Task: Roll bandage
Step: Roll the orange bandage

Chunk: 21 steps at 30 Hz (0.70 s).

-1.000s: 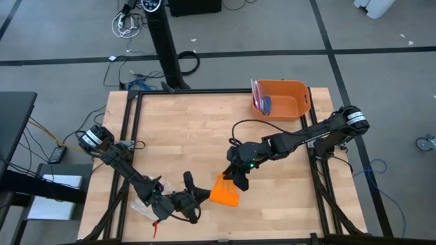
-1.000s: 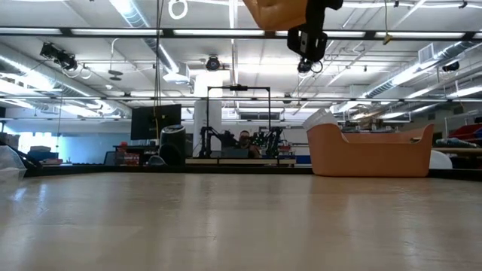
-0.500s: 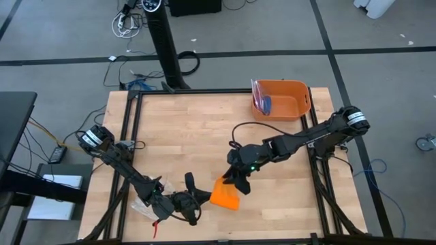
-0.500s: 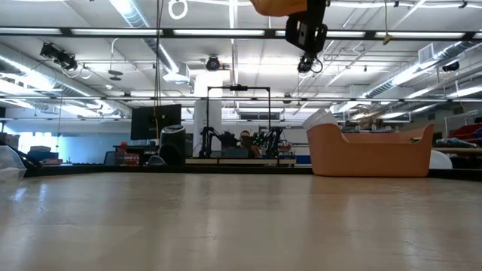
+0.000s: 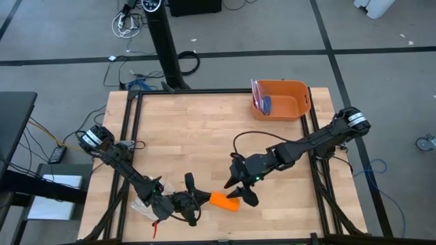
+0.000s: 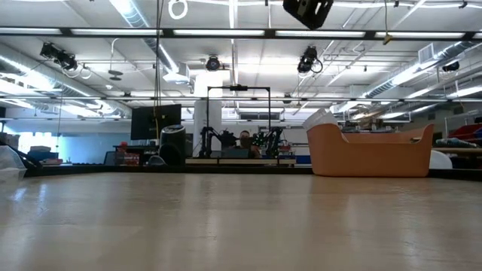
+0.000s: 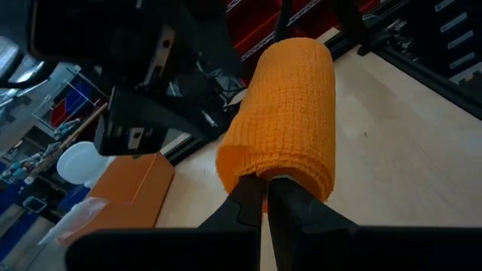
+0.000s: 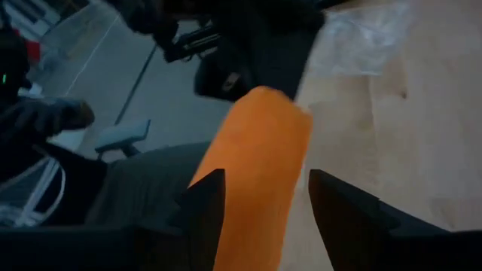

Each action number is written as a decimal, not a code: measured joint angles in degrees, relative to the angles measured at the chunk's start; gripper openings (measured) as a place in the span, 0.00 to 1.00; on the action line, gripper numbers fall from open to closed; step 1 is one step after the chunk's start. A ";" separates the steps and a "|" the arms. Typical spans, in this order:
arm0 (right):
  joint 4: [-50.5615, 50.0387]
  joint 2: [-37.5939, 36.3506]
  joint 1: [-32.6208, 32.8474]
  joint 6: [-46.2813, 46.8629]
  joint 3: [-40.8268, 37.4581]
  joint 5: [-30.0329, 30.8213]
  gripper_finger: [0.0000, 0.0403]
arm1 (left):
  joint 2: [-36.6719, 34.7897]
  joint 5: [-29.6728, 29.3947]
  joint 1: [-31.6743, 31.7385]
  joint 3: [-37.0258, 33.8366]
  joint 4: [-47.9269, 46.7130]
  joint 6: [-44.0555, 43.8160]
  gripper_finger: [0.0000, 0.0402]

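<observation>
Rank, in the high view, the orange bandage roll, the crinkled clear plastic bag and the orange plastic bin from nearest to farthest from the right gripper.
1. Orange bandage roll, just beside the right gripper.
2. Crinkled clear plastic bag, near the table's front left.
3. Orange plastic bin, back right corner.

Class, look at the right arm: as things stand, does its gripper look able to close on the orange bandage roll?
Probably yes. The right gripper is open beside the bandage, whose free end shows between its fingers with nothing between. The left gripper, shut on the roll's other end, leaves that side free.
</observation>
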 joint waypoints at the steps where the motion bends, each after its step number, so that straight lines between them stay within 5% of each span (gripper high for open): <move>1: 0.05 0.00 0.29 -1.28 0.00 0.20 0.49 | 0.00 0.09 0.00 0.00 0.00 -0.02 0.03; 8: -5.00 -3.68 1.97 -10.20 0.00 7.35 0.44 | -0.02 0.77 0.09 0.00 2.88 -5.93 0.03; 14: -17.76 -10.40 4.91 -13.07 -0.65 25.52 0.43 | -0.07 1.96 2.06 -1.24 8.85 -17.81 0.03; 21: -10.98 -17.00 7.63 -8.49 -11.97 31.10 0.44 | -0.17 2.20 5.44 -5.62 21.16 -30.04 0.03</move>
